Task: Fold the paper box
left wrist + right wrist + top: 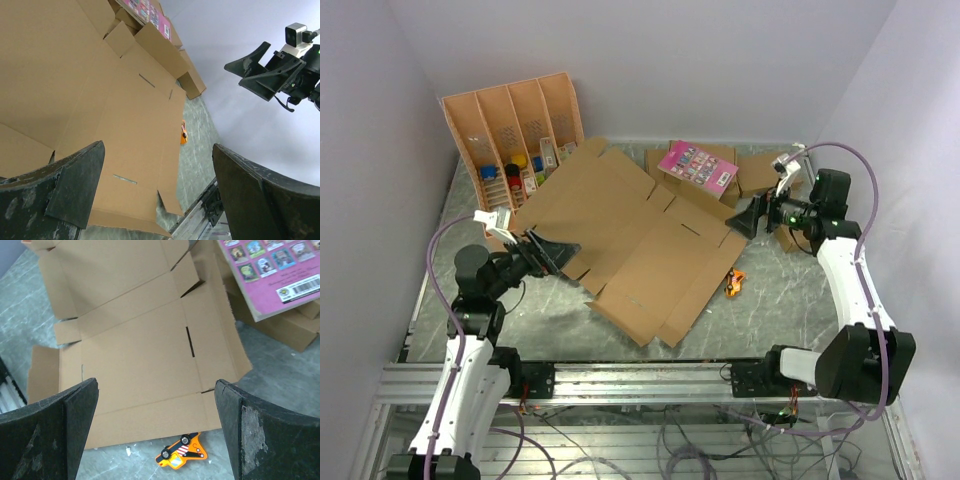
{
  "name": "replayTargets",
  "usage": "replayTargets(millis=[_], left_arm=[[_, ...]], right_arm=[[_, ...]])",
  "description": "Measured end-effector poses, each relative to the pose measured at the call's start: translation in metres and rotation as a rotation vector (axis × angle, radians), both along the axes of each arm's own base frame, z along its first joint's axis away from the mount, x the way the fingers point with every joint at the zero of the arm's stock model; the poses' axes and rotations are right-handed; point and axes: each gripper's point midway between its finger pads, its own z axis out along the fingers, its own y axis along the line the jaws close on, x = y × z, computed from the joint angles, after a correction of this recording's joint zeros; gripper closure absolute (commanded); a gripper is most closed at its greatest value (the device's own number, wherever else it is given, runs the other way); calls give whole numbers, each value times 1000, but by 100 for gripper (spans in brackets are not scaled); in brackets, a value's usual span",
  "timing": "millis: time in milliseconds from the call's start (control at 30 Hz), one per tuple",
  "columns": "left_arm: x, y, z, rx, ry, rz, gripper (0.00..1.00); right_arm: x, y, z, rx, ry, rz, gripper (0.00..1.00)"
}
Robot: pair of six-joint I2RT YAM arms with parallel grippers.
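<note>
We find the paper box (630,235) unfolded flat on the bench (790,300), every fold remaining, both jaws open and empty beside it.

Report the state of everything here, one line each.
paper box, unfolded, spread on the table
left gripper, open, empty
right gripper, open, empty
pink book, resting on the small cardboard boxes
orange toy car, loose on the table by the paper box
compartment tray, propped up, small items inside
</note>
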Motion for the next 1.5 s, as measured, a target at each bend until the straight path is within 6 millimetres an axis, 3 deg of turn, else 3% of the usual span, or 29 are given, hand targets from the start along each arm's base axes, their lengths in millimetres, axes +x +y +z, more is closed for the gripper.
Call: replayTargets(millis=[167,400,533,767,1067,1267,1367,1500], left_arm=[[0,2,-4,13,-14,14,1],[-1,3,-40,-26,44,34,1],[5,3,-45,-27,61,38,1],[14,3,-59,-25,114,39,2],[20,8,-59,-37,89,80,1],[23,10,-73,-65,143,109,2],[28,10,-80,-74,175,116,6],[34,22,-96,-50,232,174,6]], right_arm=[[-4,6,-10,33,5,63,0],[-13,10,-38,69,55,92,0],[-9,9,-47,76,75,99,0],[-9,5,-56,84,81,84,0],[-8,4,-59,95,87,69,0],[-8,5,-63,107,107,64,0],[-8,4,-66,107,122,60,0],[-7,3,-66,97,117,49,0]])
